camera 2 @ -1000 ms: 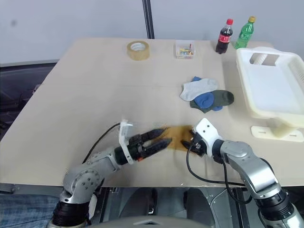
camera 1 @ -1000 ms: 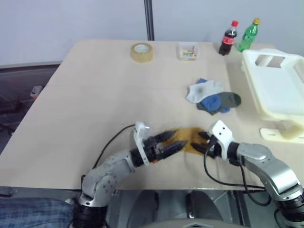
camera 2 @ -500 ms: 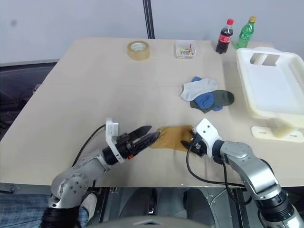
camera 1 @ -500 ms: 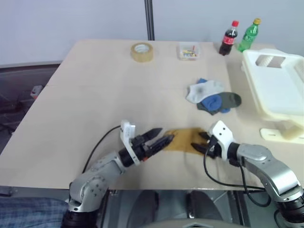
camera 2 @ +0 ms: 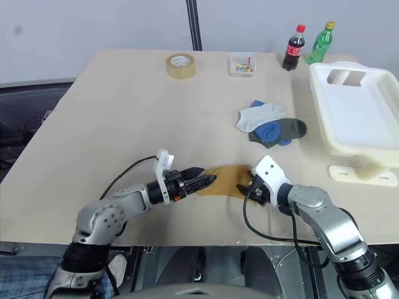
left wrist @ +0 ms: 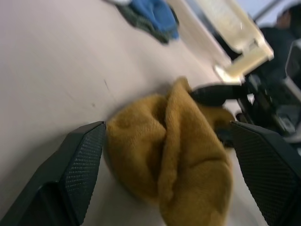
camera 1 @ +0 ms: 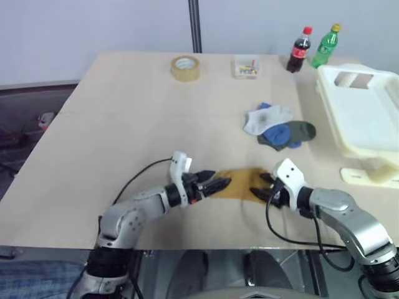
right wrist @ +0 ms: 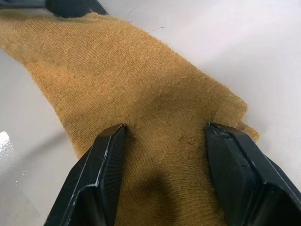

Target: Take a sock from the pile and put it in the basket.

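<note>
Sock between the two pincers, near the tabletop's [camera 1: 112, 124] front edge

Sock [camera 1: 240, 185] lies between left pincer [camera 1: 215, 185] and right pincer [camera 1: 262, 187]; pile [camera 1: 278, 128] behind, basket [camera 1: 365, 118] right.

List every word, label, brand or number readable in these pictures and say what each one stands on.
Nothing reads clearly enough to quote.
Cola bottle: red label, lettering too small to read.
Green bottle: label too small to read.
Tape roll, clear box, basket: no text visible.
</note>
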You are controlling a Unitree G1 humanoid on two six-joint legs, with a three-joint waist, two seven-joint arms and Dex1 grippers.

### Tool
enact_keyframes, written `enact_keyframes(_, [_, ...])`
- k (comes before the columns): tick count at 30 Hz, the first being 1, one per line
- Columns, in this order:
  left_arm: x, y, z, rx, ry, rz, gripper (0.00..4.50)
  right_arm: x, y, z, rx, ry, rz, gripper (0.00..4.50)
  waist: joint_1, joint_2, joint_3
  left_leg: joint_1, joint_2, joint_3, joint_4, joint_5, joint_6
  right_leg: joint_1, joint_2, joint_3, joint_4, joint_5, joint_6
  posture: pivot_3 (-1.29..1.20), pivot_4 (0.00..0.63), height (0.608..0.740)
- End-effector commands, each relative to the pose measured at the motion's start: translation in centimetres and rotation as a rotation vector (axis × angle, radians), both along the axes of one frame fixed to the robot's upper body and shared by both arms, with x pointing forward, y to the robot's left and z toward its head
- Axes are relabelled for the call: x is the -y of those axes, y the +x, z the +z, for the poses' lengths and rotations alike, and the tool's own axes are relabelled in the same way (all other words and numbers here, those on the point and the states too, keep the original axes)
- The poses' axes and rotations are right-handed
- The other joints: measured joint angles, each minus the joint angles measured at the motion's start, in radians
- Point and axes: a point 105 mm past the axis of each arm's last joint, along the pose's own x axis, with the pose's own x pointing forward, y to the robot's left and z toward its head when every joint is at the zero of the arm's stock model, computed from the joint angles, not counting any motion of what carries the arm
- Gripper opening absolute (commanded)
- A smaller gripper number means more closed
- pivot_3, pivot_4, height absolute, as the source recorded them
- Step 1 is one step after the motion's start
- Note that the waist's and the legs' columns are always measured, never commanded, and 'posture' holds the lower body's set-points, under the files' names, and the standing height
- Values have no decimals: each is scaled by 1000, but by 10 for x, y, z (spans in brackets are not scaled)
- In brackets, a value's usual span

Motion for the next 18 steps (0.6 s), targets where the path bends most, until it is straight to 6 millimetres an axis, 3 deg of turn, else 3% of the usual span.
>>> enact_keyframes(1, [16,-20,0,-242,-182,-164,4450,4,-4,-18,-62,-25,-34,2812,0,-1,0,0,0,0,0,0,0,0,0,0,0,0,0,0,150,740])
enact_keyframes(6, [13,-25,24,-375,-363,-293,4450,2,-3,-17,-53,-21,-43,2812,-3,-1,0,0,0,0,0,0,0,0,0,-1,0,0,0,0,150,740])
enact_keyframes(11, [9,-13,39,-343,-460,-260,4450,3,-2,-17,-48,-21,-54,2812,-2,-1,0,0,0,-1,0,0,0,0,1,-1,0,0,0,0,150,740])
enact_keyframes(14, [8,-8,46,-331,-516,-237,4450,3,-3,-18,-47,-21,-61,2812,-1,-1,0,0,0,-1,0,0,0,0,0,0,0,0,0,0,150,740])
enact_keyframes(18, [13,-23,42,-363,-511,-280,4450,3,-4,-19,-49,-19,-64,2812,-3,-1,0,0,0,-1,0,0,0,0,0,0,0,0,0,0,150,740])
